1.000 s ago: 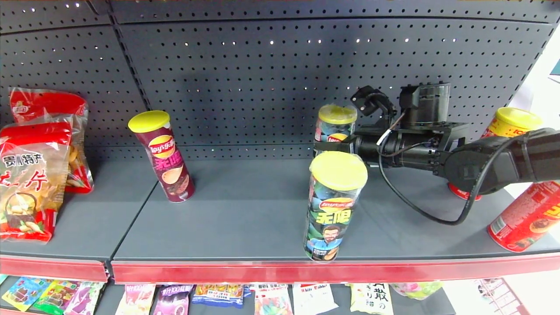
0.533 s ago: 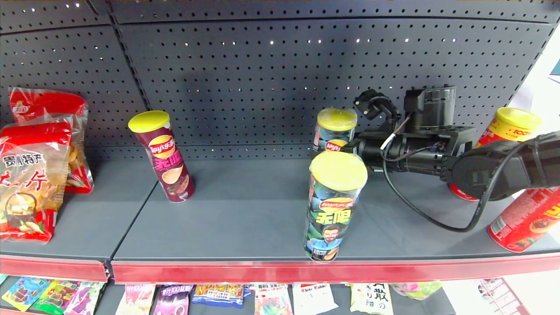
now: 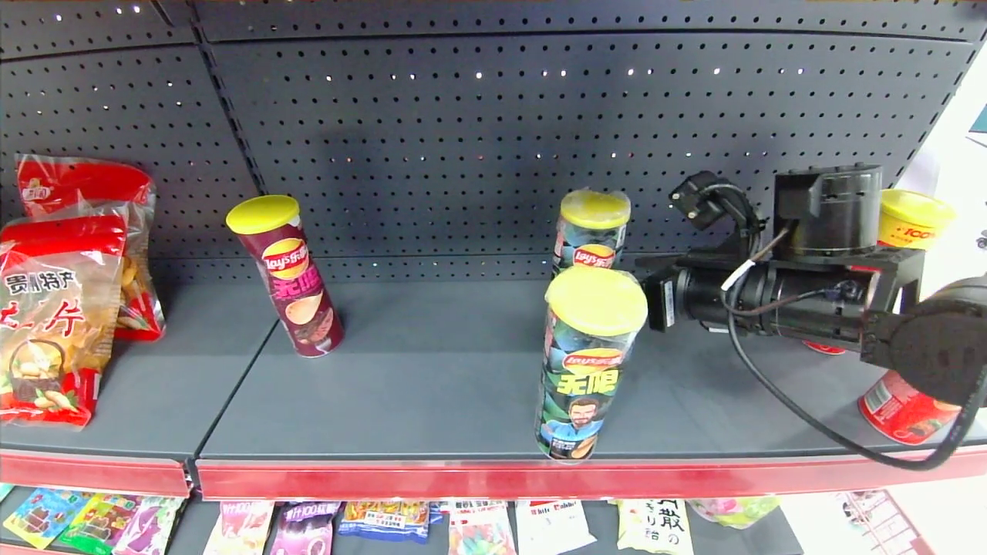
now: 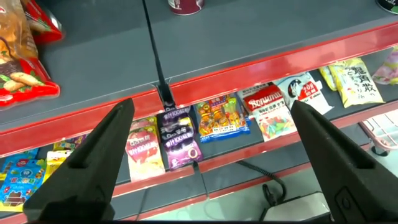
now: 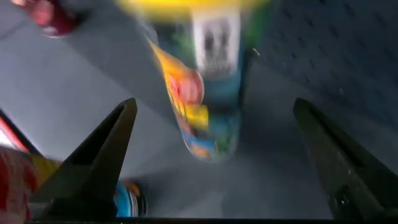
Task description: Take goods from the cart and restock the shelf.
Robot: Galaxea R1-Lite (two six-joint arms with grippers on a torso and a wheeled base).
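Down on my left side, the left gripper (image 4: 211, 104) hangs with its fingers spread wide and nothing between them, above the red front lip (image 4: 261, 62) and the snack packets (image 4: 217, 118) on the tier below.

Up on the shelf (image 3: 432, 385), peanut bags (image 3: 54, 308) crowd the far left corner and reach nearly to the lip. Next comes a purple can (image 3: 287, 277), set well back from the edge and tilted, its lid toward the left. Right of it I have a wide stretch of bare deck from the pegboard (image 3: 463, 154) to the front.

That room ends at the front green can (image 3: 590, 362), which stands right at the lip. Behind it, close to the pegboard, the rear green can (image 3: 592, 231) stands upright, its lower half hidden.

Just right of that pair sits the right gripper (image 5: 212, 104), jaws wide apart and gripping nothing; the blurred can lies beyond the fingers, clear of both. A cable (image 3: 810, 416) sags toward the lip. A yellow-lidded can (image 3: 914, 216) stands behind the arm, and a red can (image 3: 902, 405) occupies the right front corner.
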